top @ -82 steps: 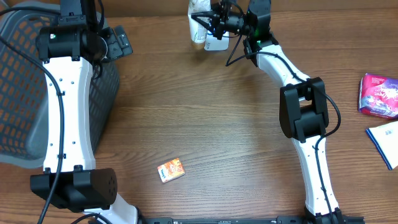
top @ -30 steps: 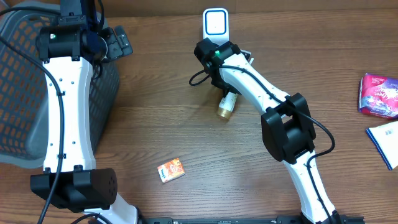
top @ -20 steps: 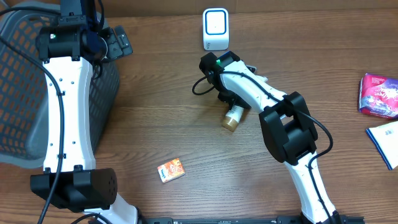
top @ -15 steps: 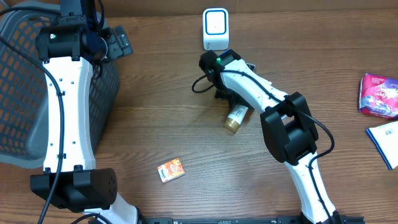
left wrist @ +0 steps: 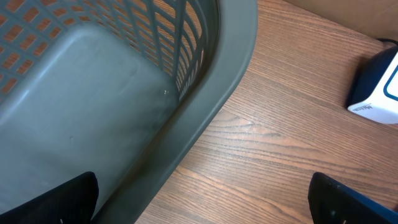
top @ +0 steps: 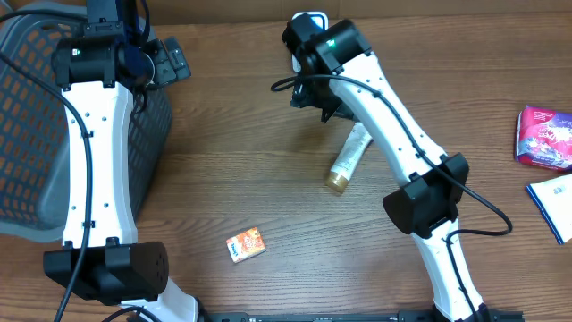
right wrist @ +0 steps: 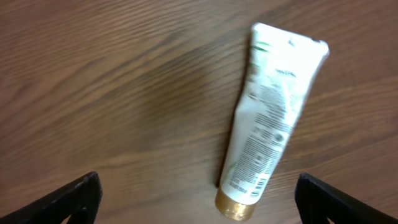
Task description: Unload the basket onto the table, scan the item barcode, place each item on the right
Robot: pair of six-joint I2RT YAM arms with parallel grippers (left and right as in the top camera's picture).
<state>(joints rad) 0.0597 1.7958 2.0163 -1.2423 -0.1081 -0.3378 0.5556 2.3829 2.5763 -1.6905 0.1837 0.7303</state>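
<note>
A white tube with a gold cap (top: 349, 156) lies flat on the wooden table, cap toward the front. In the right wrist view the tube (right wrist: 268, 134) shows its printed back and a barcode near the cap. My right gripper (right wrist: 198, 204) hangs open above it, holding nothing, and from overhead it (top: 327, 105) sits just behind the tube's flat end. The white and blue scanner (top: 309, 16) stands at the back, partly hidden by the right arm. My left gripper (left wrist: 202, 205) is open over the basket's rim, with the scanner (left wrist: 375, 93) to its right.
A grey mesh basket (top: 36, 134) fills the left side, under the left arm. A small orange box (top: 246, 243) lies near the front centre. A purple packet (top: 543, 136) and a blue and white packet (top: 554, 204) lie at the right edge.
My right gripper has opened and let go of the tube, then lifted and drawn back toward the scanner. The tube now lies on the table. The left arm has not moved.
</note>
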